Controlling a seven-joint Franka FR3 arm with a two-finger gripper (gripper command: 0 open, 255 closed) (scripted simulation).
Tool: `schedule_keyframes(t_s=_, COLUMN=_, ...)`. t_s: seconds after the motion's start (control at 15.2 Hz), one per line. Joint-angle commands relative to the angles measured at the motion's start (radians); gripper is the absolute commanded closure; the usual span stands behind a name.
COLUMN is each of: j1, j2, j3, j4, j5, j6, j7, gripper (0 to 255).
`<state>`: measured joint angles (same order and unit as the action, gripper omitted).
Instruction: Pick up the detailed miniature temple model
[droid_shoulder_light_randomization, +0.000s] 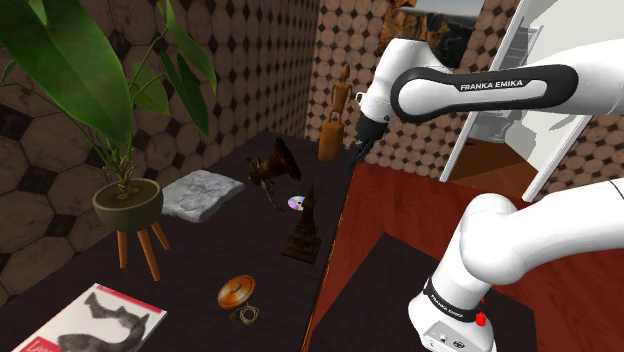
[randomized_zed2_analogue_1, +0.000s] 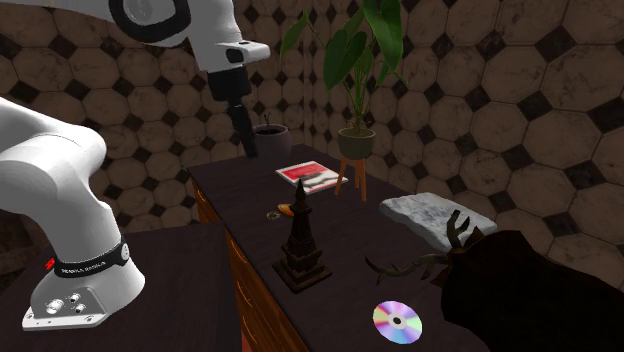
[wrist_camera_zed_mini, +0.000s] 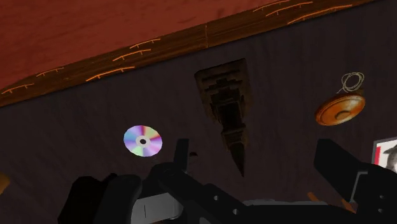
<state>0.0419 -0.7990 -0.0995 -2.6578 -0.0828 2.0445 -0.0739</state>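
High over the table (wrist_camera_zed_mini: 83, 165), gripper (wrist_camera_zed_mini: 257, 158) spread apart & empty: centre on temple (wrist_camera_zed_mini: 226, 102), drop vertically, clamp lower tiers, not thin spire.

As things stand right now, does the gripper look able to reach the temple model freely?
Probably yes. The open gripper points down at the upright temple model with nothing between them; the disc and the brown dish lie apart from it on either side.
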Motion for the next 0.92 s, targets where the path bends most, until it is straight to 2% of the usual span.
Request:
schedule_keyframes(t_s=0.0, j1=0.014, j2=0.023, j3=-0.021, j4=-0.058, j5=-0.009, j6=0.134, j7=-0.043, gripper=0)
schedule_keyframes(t_s=0.46, j1=0.096, j2=0.234, j3=-0.111, j4=-0.182, j5=-0.015, j6=0.625, j7=-0.201, gripper=0)
schedule_keyframes(t_s=0.59, j1=0.143, j2=0.327, j3=-0.153, j4=-0.19, j5=0.002, j6=0.771, j7=-0.261, gripper=0)
schedule_keyframes(t_s=0.73, j1=0.225, j2=0.429, j3=-0.222, j4=-0.187, j5=0.044, j6=0.914, j7=-0.341, gripper=0)
schedule_keyframes(t_s=0.86, j1=0.248, j2=0.454, j3=-0.242, j4=-0.19, j5=0.057, j6=0.948, j7=-0.357, gripper=0)
